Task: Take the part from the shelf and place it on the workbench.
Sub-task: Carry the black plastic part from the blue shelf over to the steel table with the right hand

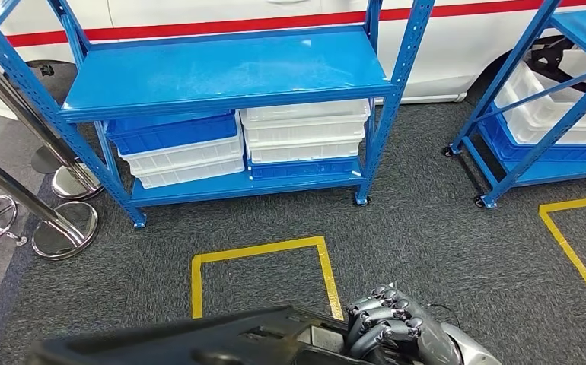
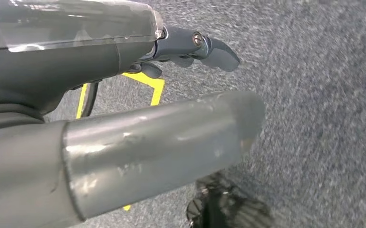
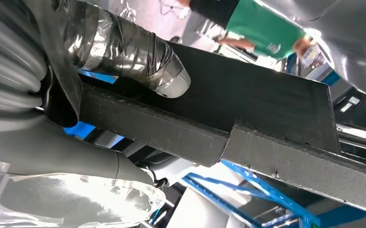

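Right hand [image 1: 396, 323] low, fingers [image 1: 377, 313] curled, gripping

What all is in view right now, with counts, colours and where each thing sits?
black part: one, black, long, held low in front of the robot
shelf units: two, blue, ahead and at far right
crates: several, white and blue, stacked on lower shelves
floor tape: yellow outlines on grey carpet
stanchions: two, chrome, at left
person: one, green shirt, beyond the part
right hand: grips the part's end
left hand: grey, above the carpet
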Action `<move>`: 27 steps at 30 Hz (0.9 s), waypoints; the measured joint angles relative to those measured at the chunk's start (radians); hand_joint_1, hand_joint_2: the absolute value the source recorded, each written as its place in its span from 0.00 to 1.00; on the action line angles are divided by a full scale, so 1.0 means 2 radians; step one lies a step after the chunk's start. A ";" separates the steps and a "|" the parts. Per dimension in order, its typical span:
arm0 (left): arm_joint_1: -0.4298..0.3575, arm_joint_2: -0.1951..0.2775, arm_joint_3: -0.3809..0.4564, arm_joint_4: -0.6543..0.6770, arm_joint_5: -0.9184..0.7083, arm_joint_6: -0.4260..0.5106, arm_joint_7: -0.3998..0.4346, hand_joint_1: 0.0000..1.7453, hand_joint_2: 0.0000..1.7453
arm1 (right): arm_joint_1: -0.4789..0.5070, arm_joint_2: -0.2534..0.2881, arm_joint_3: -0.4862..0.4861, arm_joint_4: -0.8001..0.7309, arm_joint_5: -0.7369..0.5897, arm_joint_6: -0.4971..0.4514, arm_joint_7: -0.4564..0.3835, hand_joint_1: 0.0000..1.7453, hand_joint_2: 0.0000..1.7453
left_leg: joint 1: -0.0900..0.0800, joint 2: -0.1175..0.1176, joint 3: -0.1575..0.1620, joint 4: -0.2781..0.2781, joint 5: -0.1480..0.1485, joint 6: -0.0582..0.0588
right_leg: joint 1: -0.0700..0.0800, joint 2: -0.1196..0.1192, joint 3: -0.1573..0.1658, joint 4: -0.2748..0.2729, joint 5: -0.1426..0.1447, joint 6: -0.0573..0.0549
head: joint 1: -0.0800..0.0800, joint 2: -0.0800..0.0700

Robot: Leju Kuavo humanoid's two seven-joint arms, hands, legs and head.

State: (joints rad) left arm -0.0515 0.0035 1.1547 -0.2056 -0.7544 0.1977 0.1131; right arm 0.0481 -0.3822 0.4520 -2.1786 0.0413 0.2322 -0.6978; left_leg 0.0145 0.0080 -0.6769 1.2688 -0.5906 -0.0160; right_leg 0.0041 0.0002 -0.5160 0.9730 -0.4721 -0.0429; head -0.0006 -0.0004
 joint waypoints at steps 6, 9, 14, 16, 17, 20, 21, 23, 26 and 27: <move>-0.001 -0.006 0.002 0.000 -0.010 0.010 -0.020 0.00 0.00 | -0.011 -0.002 -0.042 0.000 -0.016 0.049 0.000 1.00 1.00 | -0.001 -0.029 0.080 -0.127 0.047 0.010 | 0.001 0.018 -0.021 0.022 0.001 0.007 | 0.000 0.000; -0.002 -0.008 0.003 0.000 -0.011 0.010 -0.023 0.00 0.00 | -0.014 -0.005 -0.060 0.001 -0.017 0.056 0.000 1.00 1.00 | 0.000 -0.019 0.080 -0.136 0.050 0.016 | 0.001 0.026 -0.027 0.025 0.005 0.017 | 0.000 0.000; -0.003 -0.011 0.003 0.000 -0.011 0.010 -0.024 0.00 0.00 | -0.018 -0.009 -0.073 0.001 -0.017 0.056 -0.001 1.00 1.00 | 0.004 0.007 0.077 -0.143 0.058 0.025 | -0.008 0.007 -0.080 0.136 -0.056 0.035 | 0.000 0.000; -0.003 -0.012 0.003 0.000 -0.012 0.010 -0.024 0.00 0.00 | -0.018 -0.009 -0.074 0.002 -0.017 0.058 -0.001 1.00 1.00 | 0.005 0.018 0.076 -0.142 0.058 0.024 | -0.014 0.004 -0.089 0.155 -0.054 0.042 | 0.000 0.000; -0.003 -0.012 0.003 0.000 -0.013 0.009 -0.027 0.00 0.00 | -0.018 -0.009 -0.075 0.002 -0.017 0.061 -0.001 1.00 1.00 | 0.006 0.022 0.076 -0.141 0.057 0.022 | -0.016 0.000 -0.078 0.135 -0.039 0.044 | 0.000 0.000; -0.004 -0.013 0.003 0.000 -0.016 0.002 -0.043 0.00 0.00 | -0.023 -0.009 -0.076 0.004 -0.019 0.079 0.000 1.00 1.00 | 0.007 0.034 0.081 -0.141 0.055 0.013 | -0.016 -0.026 -0.026 0.038 0.002 0.045 | 0.000 0.000; -0.004 -0.013 0.003 -0.001 -0.017 0.001 -0.047 0.00 0.00 | -0.025 -0.009 -0.076 0.005 -0.020 0.083 0.000 1.00 1.00 | 0.007 0.037 0.082 -0.142 0.054 0.008 | -0.014 -0.031 -0.019 0.022 0.005 0.040 | 0.000 0.000; -0.005 -0.012 0.003 -0.001 -0.018 0.001 -0.053 0.00 0.00 | -0.029 -0.009 -0.075 0.007 -0.017 0.086 0.000 1.00 1.00 | 0.006 0.046 0.085 -0.145 0.055 0.000 | -0.010 -0.025 -0.021 0.017 0.006 0.029 | 0.000 0.000; -0.007 -0.012 0.003 -0.001 -0.023 0.000 -0.059 0.00 0.00 | -0.036 -0.006 -0.072 0.009 -0.011 0.084 -0.001 1.00 1.00 | 0.008 0.032 0.078 -0.124 0.037 -0.007 | -0.012 -0.011 -0.023 0.012 0.012 0.014 | 0.000 0.000; -0.007 -0.011 0.003 -0.001 -0.024 0.000 -0.062 0.00 0.00 | -0.038 -0.005 -0.070 0.010 -0.010 0.082 -0.001 1.00 1.00 | 0.009 0.019 0.066 -0.098 0.020 -0.008 | -0.012 -0.007 -0.024 0.011 0.014 0.010 | 0.000 0.000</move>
State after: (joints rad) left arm -0.0661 -0.0190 1.1598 -0.2071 -0.8028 0.1971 -0.0099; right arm -0.0283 -0.3913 0.3112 -2.1591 0.0215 0.3963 -0.6990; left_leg 0.0316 0.0468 -0.5446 1.0723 -0.5500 -0.0312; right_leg -0.0205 -0.0147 -0.5632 0.9947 -0.4450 -0.0224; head -0.0009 -0.0004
